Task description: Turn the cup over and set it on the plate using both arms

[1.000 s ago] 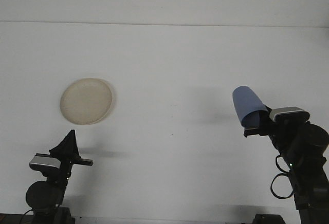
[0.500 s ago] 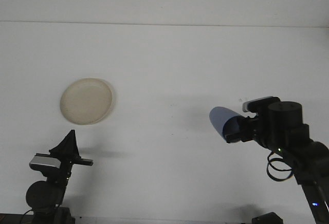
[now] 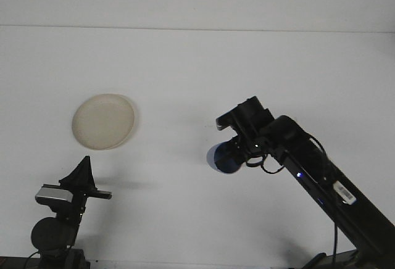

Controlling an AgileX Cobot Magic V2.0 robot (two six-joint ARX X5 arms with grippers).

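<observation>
Blue cup [image 3: 221, 158] in right gripper [image 3: 229, 156] (well apart from plate [image 3: 103, 121]).

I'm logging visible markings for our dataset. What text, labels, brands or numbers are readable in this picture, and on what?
None can be read.
White sticker on the right arm: dark, barcode-like marks, too small and blurred to read.
Blue cup, plate, left gripper: no print shows.
</observation>
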